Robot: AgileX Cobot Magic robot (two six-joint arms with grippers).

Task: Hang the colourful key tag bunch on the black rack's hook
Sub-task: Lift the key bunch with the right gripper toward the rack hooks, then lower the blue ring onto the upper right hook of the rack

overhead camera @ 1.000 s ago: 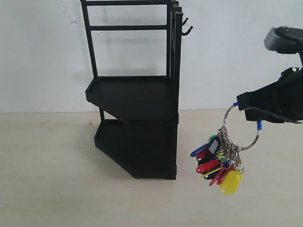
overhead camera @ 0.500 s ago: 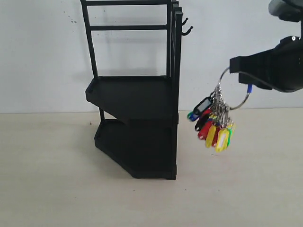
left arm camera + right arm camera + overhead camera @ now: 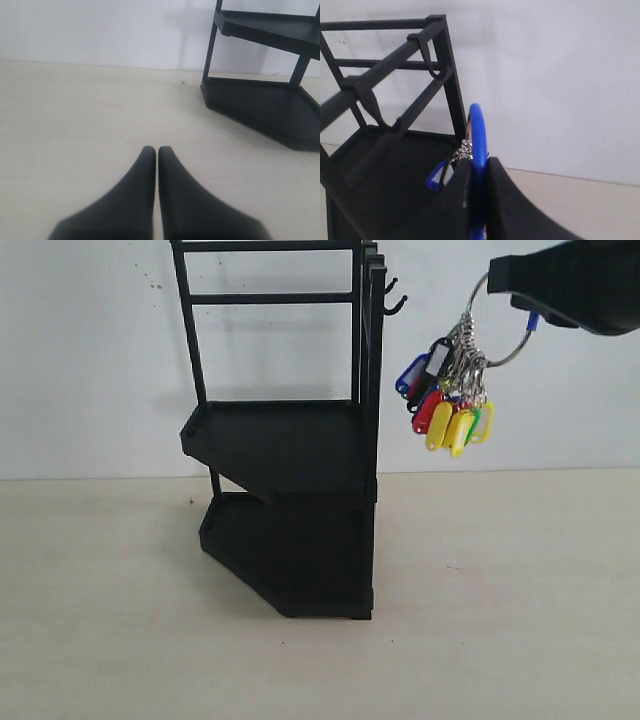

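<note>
Over the last 1 s the right gripper [image 3: 498, 276] has carried the bunch [image 3: 450, 405] up from well above the worktop [image 3: 520, 620] to hook height, and closer to the rack [image 3: 290, 440]. It is clamped on the blue-sleeved ring [image 3: 476, 131], and the tags hang free below. The lift looks finished. What is left is a short sideways pass to slip the ring over the hook [image 3: 397, 308].

The bunch hangs in the air near the hook, on the side away from the rack, with a clear gap between them. The ring's open loop sits at about the hook's level, so the upturned tip is the edge to clear. The smaller prong [image 3: 391, 285] is just beside the hook and could catch the wire instead. The tags reach below the hook and may brush the rack's upright on the way in.

The left gripper [image 3: 157, 150] is closed on nothing, low over the worktop and well apart from this.
</note>
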